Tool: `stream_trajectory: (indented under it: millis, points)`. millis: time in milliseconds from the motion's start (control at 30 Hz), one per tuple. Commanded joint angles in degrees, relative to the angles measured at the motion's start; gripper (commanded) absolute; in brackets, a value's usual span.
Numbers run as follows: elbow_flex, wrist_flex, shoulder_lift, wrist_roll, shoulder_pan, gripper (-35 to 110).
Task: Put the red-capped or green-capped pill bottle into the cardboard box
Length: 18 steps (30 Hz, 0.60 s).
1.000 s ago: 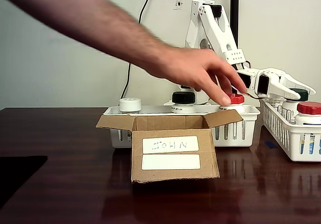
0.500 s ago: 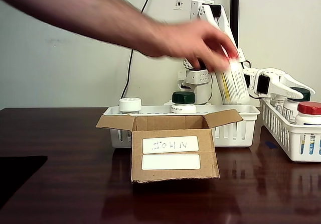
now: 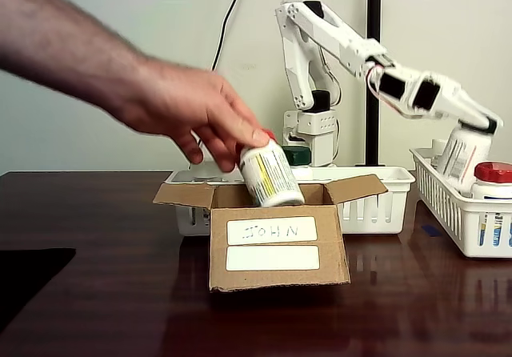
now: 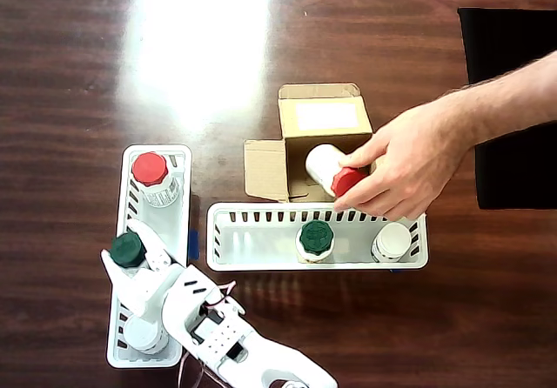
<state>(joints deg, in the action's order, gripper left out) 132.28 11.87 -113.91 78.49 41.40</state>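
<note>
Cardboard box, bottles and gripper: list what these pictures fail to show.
- Cardboard box interior: fixed view, front wall hides it; overhead view, the hand and its red-capped bottle cover part.
- Pill bottle cap: fixed view, the gripper covers it.
- Bottle label print: too small in both views.
- Bottle low in the left basket: overhead view, the arm overlaps it.

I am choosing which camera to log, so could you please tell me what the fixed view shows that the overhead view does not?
The fixed view alone shows the cardboard box's front labels, one reading JOHN, and the arm's base by a dark pole. The overhead view alone shows the full layout: a green-capped bottle between the fingers of the gripper in the side basket, and a black mat. Both show a person's hand lowering a tilted red-capped bottle into the open box.
</note>
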Motion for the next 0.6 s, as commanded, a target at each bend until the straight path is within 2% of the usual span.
stream_trajectory:
  millis: [0, 233, 567]
  points:
    - [-14.9, -8.2, -7.5, -2.5, -1.1, 1]
    - [-37.1, -22.3, -0.5, -4.8, -5.9, 1]
    - [-47.1, -26.1, 4.4, -4.4, -13.5, 1]
